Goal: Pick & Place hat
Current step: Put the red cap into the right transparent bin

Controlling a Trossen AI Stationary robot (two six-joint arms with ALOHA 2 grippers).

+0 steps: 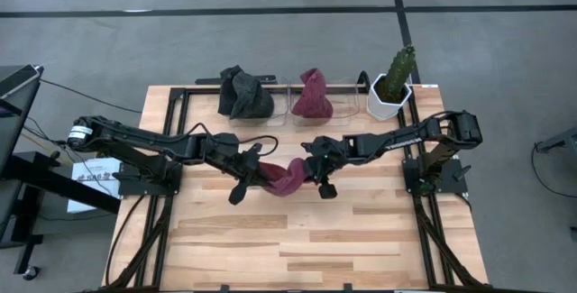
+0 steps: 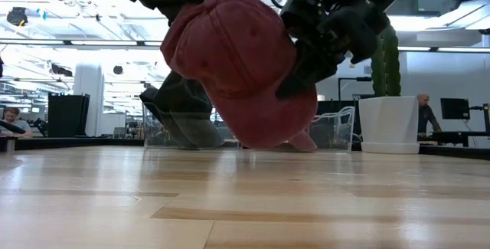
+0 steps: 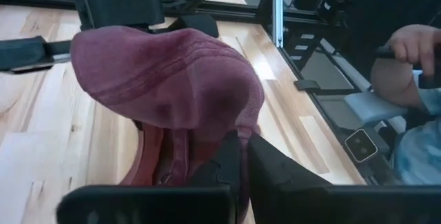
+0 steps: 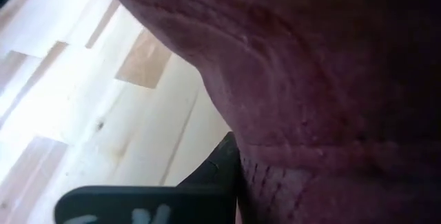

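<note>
Both arms reach inward, meeting mid-bench. Left gripper (image 1: pixel 255 172) clamped tight on the hat (image 1: pixel 287 178); right gripper (image 1: pixel 315 174) opposite it, pinching the hat's other side, raised.

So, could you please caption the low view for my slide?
Both arms hold a red cap clear of the wooden table.
</note>
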